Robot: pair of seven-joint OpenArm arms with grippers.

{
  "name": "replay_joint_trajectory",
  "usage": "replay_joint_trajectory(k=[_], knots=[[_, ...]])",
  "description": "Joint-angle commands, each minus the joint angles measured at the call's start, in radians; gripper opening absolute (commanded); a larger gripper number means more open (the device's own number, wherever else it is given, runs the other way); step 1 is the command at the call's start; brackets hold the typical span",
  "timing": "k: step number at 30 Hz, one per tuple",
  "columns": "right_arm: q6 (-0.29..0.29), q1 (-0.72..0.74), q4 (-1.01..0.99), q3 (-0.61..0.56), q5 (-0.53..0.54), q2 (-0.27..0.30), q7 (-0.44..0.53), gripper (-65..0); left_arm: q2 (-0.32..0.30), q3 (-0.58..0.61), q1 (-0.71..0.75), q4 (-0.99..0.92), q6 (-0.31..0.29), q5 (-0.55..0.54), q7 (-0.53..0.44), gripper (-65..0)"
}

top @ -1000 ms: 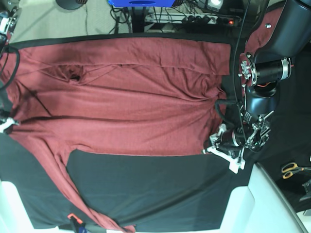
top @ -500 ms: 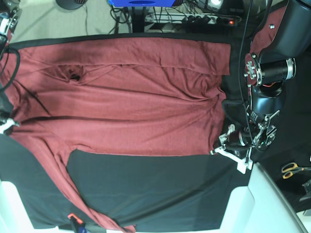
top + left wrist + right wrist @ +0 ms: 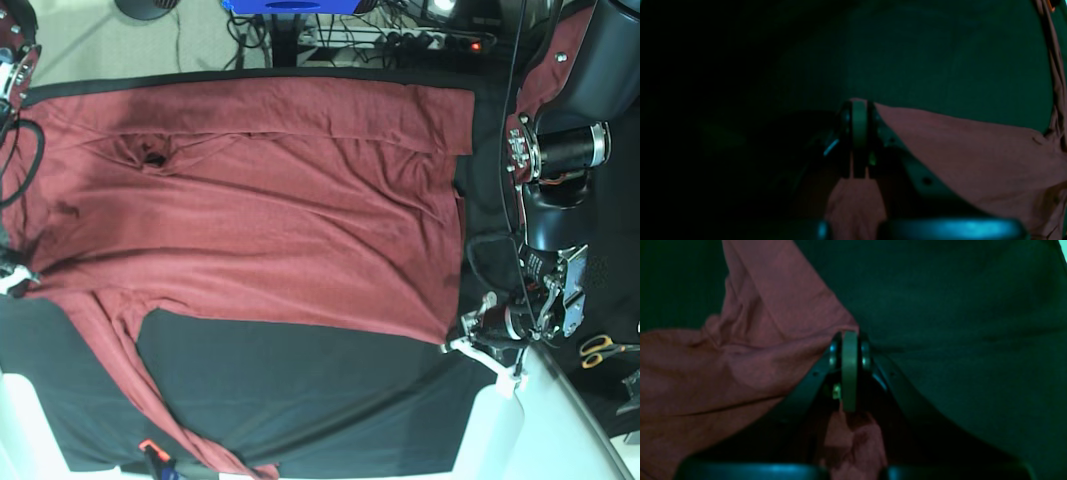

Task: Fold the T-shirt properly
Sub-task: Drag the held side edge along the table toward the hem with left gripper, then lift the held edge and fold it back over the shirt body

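Note:
The brick-red long-sleeved T-shirt [image 3: 260, 220] lies spread flat on the black table cloth [image 3: 320, 390], with one sleeve [image 3: 130, 370] trailing toward the front edge. My left gripper [image 3: 468, 348] is shut on the shirt's hem corner at the front right. In the left wrist view the jaws [image 3: 858, 108] are pressed together, with red fabric [image 3: 957, 150] between and behind them. My right gripper [image 3: 12, 276] at the far left edge is shut on the shirt near the sleeve's base. In the right wrist view the jaws [image 3: 849, 338] pinch bunched fabric [image 3: 740, 356].
Scissors [image 3: 603, 348] lie on the dark surface at the right. White table corners show at the front left [image 3: 25, 430] and front right [image 3: 560, 420]. A small orange-and-blue object [image 3: 150, 452] sits at the cloth's front edge. Cables and a power strip [image 3: 430, 40] lie behind the table.
My left gripper has moved to the right and toward the front edge, pulling the hem corner with it and stretching the shirt's lower edge. The right gripper has shifted slightly toward the front.

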Motion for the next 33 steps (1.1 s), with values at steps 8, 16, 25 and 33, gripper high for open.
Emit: replay_joint_trajectory(k=[8,16,25,33], knots=[[0.006,0.040,-0.075,-0.005,0.011,0.026,0.188,-64.8,-0.011,-0.005,-0.002,0.071,-0.011,-0.017,-0.016,-65.0],[-0.001,0.072,-0.114,-0.106,0.012,0.026,0.291,-64.8,-0.008,-0.005,-0.002,0.074,-0.011,-0.059,-0.016,-65.0],[-0.002,0.116,-0.114,-0.101,0.012,0.026,0.289,-64.8,-0.026,0.008,-0.002,0.137,-0.011,-0.184,-0.016,-65.0],[-0.020,0.120,-0.114,-0.098,0.012,0.024,0.357,-64.8,-0.021,0.008,-0.004,0.140,-0.011,-0.184,-0.016,-65.0]])
